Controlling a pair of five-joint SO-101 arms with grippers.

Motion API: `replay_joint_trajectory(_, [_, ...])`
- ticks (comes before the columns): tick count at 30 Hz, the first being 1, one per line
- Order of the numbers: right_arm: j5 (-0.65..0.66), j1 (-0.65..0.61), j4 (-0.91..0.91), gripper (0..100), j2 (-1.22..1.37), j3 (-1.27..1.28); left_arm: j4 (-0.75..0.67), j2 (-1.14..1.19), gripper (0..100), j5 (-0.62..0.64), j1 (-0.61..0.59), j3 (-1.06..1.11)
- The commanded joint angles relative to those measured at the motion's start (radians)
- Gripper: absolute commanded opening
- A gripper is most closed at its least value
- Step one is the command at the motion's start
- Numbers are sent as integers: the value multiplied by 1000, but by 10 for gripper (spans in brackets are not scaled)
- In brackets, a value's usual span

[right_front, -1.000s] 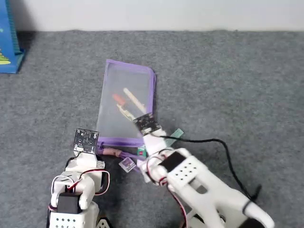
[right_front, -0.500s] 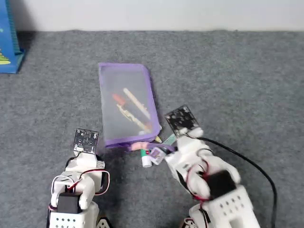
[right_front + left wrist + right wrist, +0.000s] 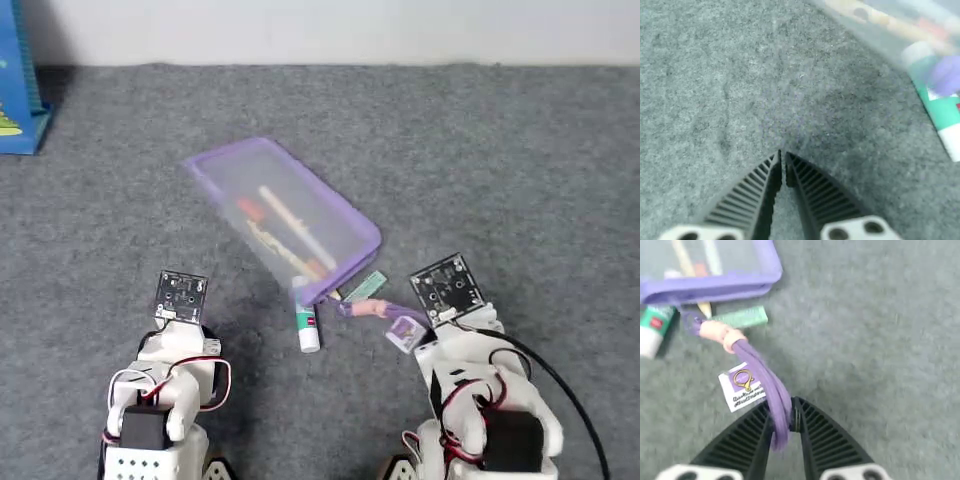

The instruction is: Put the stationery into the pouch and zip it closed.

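High view: since a second ago the right arm [image 3: 482,400] pulled back, turning the pouch [image 3: 285,220] slantwise on the tabletop [image 3: 520,180]. The right fingers [image 3: 812,435] clamp its strap [image 3: 757,370]; the left fingers [image 3: 757,187] are together. Whether it is zipped, I cannot tell.

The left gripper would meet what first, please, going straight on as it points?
Probably the grey mat: the pouch and glue stick lie aside of where the left gripper points. Depth unclear.

Left claw [image 3: 782,161] closed and empty, right claw [image 3: 784,409] clamped on purple strap [image 3: 757,371]
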Motion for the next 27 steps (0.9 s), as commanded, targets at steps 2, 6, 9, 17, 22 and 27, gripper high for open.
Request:
replay_joint_trajectory(2, [28,27,12,9,-5,-52,3,-12,13,-6,-6,-7])
replay_joint_trajectory(6, [55,30,13,76,-5,-52,3,-12,13,-6,-6,-7])
replay_joint_trajectory(9, [3,30,13,201,-5,-52,3,-12,13,-6,-6,-7])
replay_joint_trajectory(17, [-15,25,-45,291,-4,-101,3,-12,13,-6,-6,-7])
replay_joint_trajectory(22, [-20,28,-62,291,62,-213,3,-12,13,-6,-6,-7])
replay_joint_trajectory(27, [-25,-13,128,291,318,-379,3,-12,13,-6,-6,-7])
